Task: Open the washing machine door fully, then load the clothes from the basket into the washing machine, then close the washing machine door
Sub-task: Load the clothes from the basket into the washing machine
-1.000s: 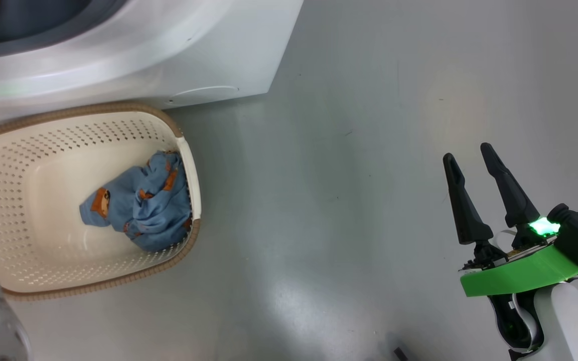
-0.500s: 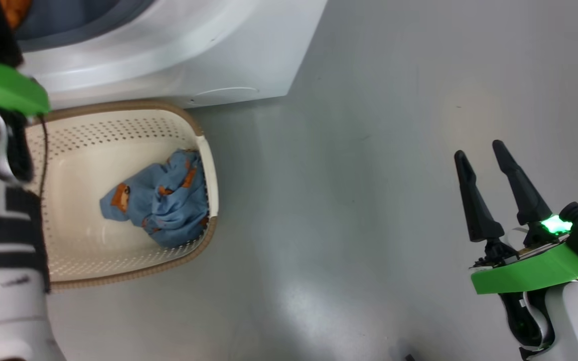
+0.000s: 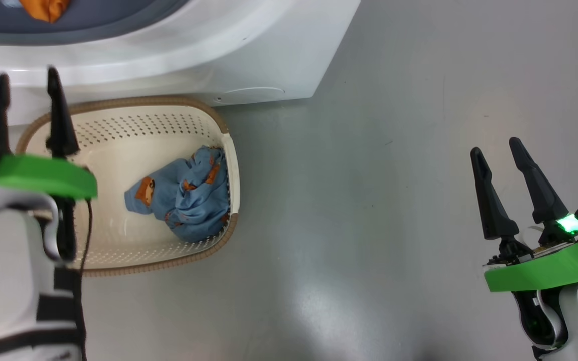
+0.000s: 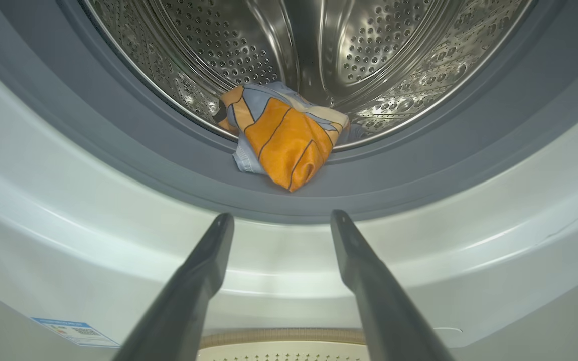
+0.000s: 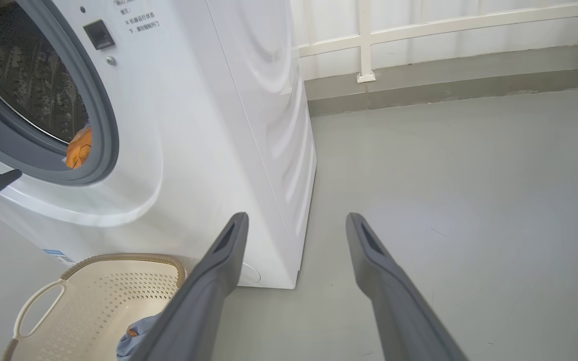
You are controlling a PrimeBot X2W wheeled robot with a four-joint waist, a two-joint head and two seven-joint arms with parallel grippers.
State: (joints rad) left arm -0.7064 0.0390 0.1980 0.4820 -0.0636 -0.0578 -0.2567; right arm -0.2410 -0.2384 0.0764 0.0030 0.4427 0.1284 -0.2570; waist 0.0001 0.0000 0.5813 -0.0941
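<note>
A laundry corner.
A white washing machine (image 5: 208,125) stands on a smooth grey floor (image 5: 469,200), a cream basket (image 5: 118,291) at its foot.

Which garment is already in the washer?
The orange-and-grey garment, lying at the mouth of the drum and overhanging the gasket. The blue printed garment sits in the basket.

The floor (image 3: 394,210) is smooth, grey and slightly glossy, with a soft pale sheen (image 3: 314,311) of light low in the head view and a few small dark specks. In the right wrist view it runs back to a low grey kerb (image 5: 444,82) along its far edge. On the kerb stands a white post (image 5: 365,45) carrying a white rail (image 5: 469,25), with pale panels behind.
</note>
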